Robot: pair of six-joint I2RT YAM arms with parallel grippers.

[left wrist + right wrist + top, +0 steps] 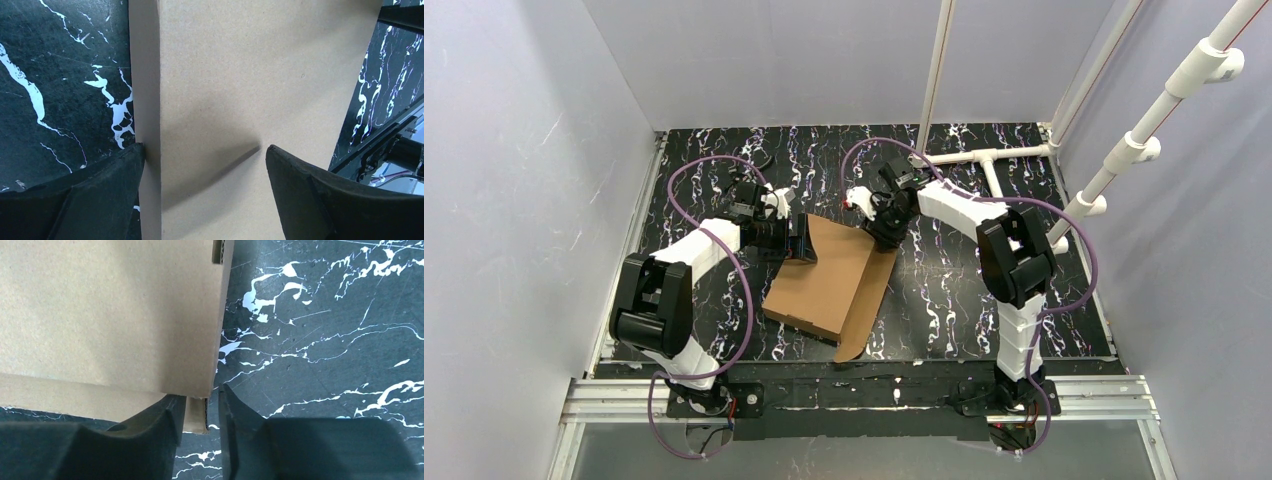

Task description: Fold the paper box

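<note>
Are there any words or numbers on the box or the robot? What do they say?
No words, numbers or signs can be read.
The paper box is plain brown, with no print in any view.
The table has only white marble streaks, not letters.
The left arm and right arm show no readable label.

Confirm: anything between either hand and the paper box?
Nothing visible. The left hand is open right over one edge of the paper box, with cardboard filling the space between its fingers. The right hand is at the box's far right corner, jaws narrowly apart with a cardboard edge between them.
</note>
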